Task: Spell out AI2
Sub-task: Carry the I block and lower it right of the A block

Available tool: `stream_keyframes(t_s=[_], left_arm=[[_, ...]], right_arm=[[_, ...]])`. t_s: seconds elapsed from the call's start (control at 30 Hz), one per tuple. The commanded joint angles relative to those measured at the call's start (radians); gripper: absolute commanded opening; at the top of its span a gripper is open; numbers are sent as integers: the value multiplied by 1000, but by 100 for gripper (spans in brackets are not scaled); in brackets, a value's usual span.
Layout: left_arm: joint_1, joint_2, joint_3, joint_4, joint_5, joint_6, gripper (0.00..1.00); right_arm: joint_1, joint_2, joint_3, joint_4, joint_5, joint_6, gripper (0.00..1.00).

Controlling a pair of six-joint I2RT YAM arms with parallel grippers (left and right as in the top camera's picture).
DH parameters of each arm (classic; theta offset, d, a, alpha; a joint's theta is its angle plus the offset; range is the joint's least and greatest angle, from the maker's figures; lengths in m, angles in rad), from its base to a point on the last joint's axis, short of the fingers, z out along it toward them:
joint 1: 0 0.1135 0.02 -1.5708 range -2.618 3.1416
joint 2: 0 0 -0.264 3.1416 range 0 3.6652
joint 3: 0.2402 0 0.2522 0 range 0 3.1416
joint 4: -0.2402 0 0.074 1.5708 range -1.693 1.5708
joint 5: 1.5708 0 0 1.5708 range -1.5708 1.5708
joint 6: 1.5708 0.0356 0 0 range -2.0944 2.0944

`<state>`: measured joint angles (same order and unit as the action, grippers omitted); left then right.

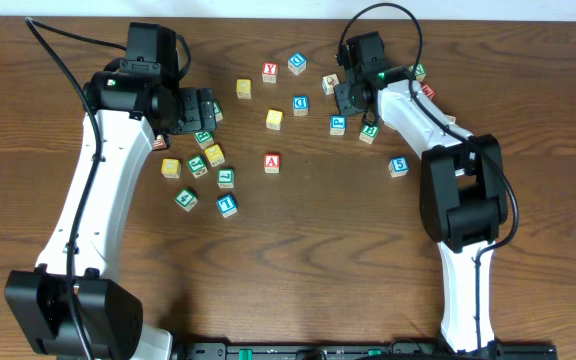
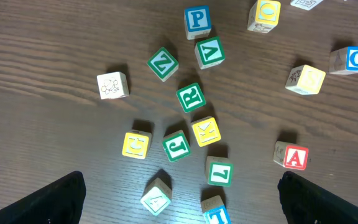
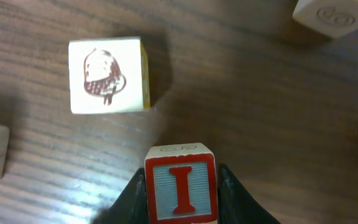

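Observation:
My right gripper [image 3: 180,186] is shut on a red-framed block with a red letter I [image 3: 180,177] and holds it above the wood. In the overhead view this gripper [image 1: 346,97] is at the back right among blocks, and the I block is hidden under it. A red A block [image 1: 272,162] stands alone near the table's middle; it also shows in the left wrist view [image 2: 291,155]. My left gripper [image 1: 200,108] is open and empty above the left cluster, its fingers [image 2: 179,208] spread wide. I cannot make out a block with a 2.
The left cluster holds green R [image 2: 190,97], J [image 2: 176,145], 7 [image 2: 219,172], Z [image 2: 163,63], V [image 2: 209,52], yellow K [image 2: 205,131] and blue P [image 2: 197,20]. An acorn-picture block [image 3: 107,76] lies just ahead of the right gripper. More blocks lie around it [image 1: 338,124].

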<state>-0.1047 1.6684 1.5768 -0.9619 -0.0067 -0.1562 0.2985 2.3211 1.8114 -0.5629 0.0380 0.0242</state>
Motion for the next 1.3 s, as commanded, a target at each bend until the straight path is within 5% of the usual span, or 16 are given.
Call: stream_keyframes(t_s=[0.0,0.37,0.83,1.27], left_arm=[[5,-10,21,-2,-13,6,98],[5,-10,21,-2,-13,6,98],[5,-10,21,-2,-13,6,98],[5,-10,21,-2,-13,6,98]], right_arm=[[-10,-90,17,-14,-18,28,20],[-6,-305,17,-184,-123,149,17],[137,-306,10,-457,-166,332,17],[290,-306,-185,-312,-33,526,20]])
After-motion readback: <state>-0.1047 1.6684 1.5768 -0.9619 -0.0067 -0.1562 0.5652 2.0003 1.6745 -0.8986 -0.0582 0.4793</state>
